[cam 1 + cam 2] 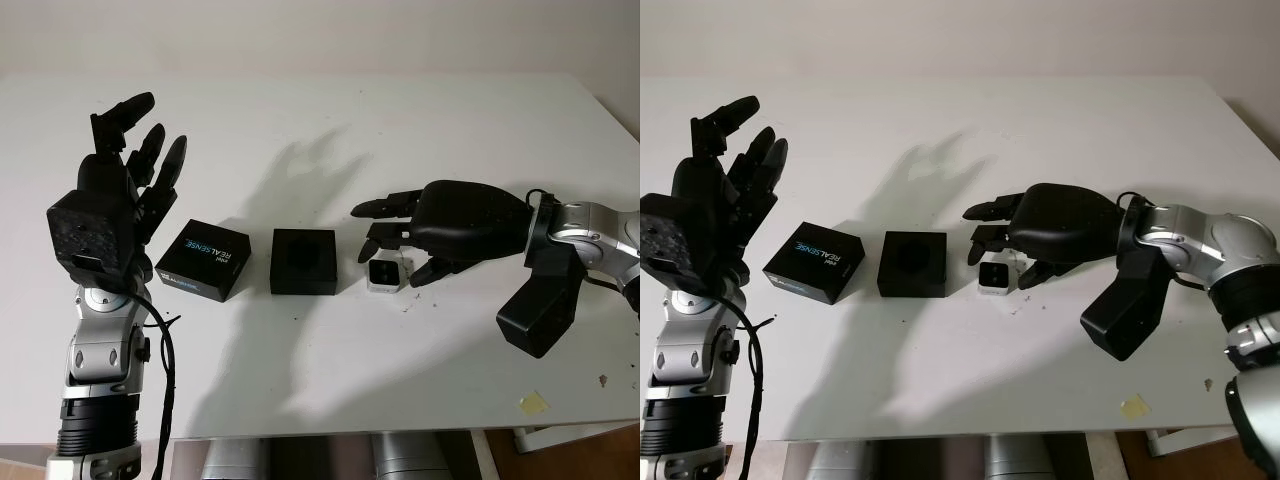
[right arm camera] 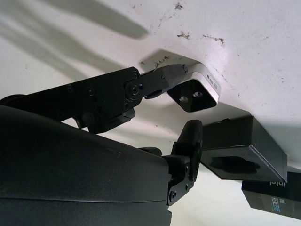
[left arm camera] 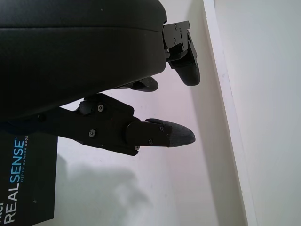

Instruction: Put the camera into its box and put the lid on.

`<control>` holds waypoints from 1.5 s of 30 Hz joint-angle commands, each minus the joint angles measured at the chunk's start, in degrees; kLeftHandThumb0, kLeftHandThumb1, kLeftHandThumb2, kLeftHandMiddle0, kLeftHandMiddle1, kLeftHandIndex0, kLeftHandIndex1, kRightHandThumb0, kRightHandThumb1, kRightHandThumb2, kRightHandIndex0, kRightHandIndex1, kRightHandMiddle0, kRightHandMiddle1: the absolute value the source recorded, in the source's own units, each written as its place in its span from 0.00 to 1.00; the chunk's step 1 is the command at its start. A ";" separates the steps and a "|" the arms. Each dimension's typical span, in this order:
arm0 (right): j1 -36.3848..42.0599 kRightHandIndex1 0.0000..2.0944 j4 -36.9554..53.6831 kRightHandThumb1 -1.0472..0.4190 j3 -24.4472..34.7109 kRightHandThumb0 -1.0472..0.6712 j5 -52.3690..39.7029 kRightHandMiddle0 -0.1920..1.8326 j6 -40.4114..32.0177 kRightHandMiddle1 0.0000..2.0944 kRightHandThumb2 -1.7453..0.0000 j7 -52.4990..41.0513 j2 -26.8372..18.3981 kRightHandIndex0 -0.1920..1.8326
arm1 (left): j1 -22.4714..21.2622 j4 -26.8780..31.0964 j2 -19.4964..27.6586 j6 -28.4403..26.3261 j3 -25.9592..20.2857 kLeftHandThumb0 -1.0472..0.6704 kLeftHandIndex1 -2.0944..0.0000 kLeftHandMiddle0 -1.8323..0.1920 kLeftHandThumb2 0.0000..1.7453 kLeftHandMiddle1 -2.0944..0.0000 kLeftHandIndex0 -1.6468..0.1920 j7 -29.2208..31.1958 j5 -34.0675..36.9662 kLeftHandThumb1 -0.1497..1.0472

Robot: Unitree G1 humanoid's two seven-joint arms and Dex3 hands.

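A small silver camera (image 1: 385, 272) with a dark face lies on the white table (image 1: 320, 380). My right hand (image 1: 398, 258) reaches in from the right and curls around it. One fingertip (image 2: 171, 75) is near its side and another finger (image 2: 192, 132) sits close on the other side. Just left of the camera stands the open black box (image 1: 303, 261). Its lid (image 1: 203, 260), printed REALSENSE, lies flat further left. My left hand (image 1: 150, 130) is held up, open, above the table behind the lid, holding nothing.
A scrap of yellow tape (image 1: 533, 402) sits near the table's front right edge. The black camera mount (image 1: 540, 305) on my right wrist hangs low over the table. Bare table stretches behind and in front of the objects.
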State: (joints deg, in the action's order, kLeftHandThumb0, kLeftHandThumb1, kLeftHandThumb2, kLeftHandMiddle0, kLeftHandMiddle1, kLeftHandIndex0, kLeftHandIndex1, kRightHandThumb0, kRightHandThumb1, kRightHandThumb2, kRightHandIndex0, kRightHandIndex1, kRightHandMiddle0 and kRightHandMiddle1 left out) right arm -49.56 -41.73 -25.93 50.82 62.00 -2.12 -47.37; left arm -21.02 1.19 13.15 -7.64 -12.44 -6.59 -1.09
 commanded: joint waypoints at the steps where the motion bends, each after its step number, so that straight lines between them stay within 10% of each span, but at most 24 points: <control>1: -0.64 0.03 -0.17 0.05 -0.31 0.40 0.20 0.18 -0.10 0.40 0.97 0.35 0.09 0.24 | -0.69 0.87 0.14 0.07 0.24 0.35 0.52 0.75 0.15 0.93 0.99 -0.02 -0.43 1.00; 45: -2.01 0.02 -4.05 0.02 -4.29 0.41 3.86 0.19 -0.79 0.46 0.97 4.64 1.99 0.23 | -0.13 1.43 -0.03 -0.17 0.63 0.34 0.53 0.80 0.15 0.85 0.98 -0.14 -1.46 1.00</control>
State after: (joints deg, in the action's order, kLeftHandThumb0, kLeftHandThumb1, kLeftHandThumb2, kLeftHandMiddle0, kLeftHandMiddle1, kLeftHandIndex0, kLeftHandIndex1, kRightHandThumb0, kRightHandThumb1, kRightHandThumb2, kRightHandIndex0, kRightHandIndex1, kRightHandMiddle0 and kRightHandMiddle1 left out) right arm -50.37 -45.52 -29.74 54.30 61.19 2.43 -45.57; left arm -21.00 1.34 13.15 -8.11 -11.97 -6.57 -2.15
